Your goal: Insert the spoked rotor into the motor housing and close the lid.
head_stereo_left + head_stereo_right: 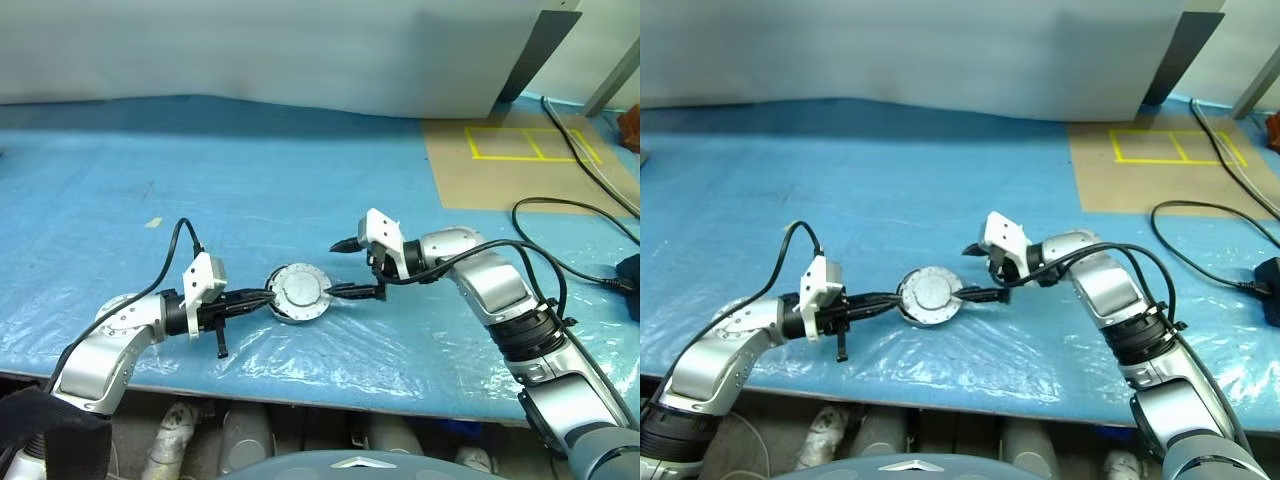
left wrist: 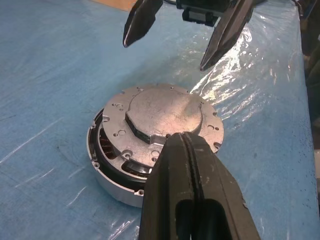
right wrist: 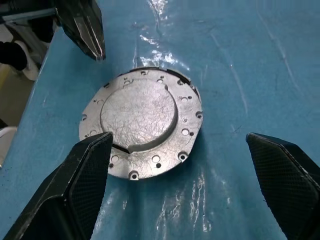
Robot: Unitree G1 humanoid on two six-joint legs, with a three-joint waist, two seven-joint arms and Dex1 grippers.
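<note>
Blue sheeting covers the table; lid sits on housing, closed left gripper touching it, right gripper spread wide beside.

Housing with lid on hemmed by left gripper one side, right gripper other; far side open blue sheet; cables at right.

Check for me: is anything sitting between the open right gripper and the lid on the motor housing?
Nothing visible does. The right gripper hangs open just beside the lid, with bare blue table cover around it. The shut left gripper rests on the lid's opposite edge, clear of that path. The motor housing sits beneath the lid.
</note>
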